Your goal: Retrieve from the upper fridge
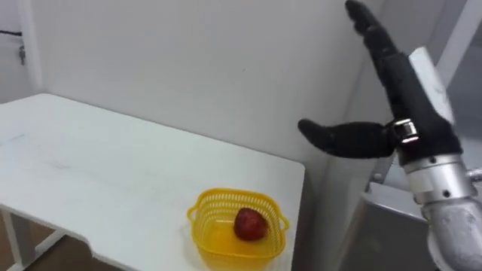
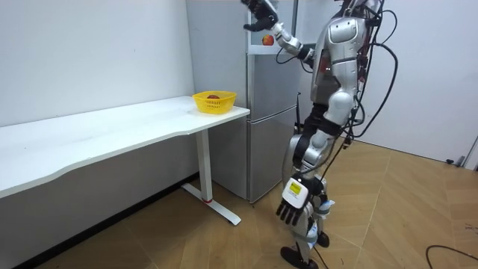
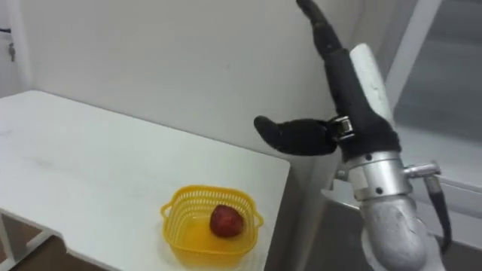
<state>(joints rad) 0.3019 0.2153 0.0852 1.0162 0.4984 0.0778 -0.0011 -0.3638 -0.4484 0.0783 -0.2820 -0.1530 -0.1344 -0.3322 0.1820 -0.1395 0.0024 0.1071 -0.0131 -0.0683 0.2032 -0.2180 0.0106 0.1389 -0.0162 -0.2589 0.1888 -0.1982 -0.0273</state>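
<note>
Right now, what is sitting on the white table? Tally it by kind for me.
Basket: 1 (yellow)
Fruit: 1 (red, lying in the basket)
Total on the table: 2

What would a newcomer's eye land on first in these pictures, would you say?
First the right robot hand, held high with straight fingers and spread thumb, up by the top of the grey fridge. Next the yellow basket holding a red fruit, at the corner of the white table nearest the fridge. The left robot hand hangs open at the robot's side.
</note>
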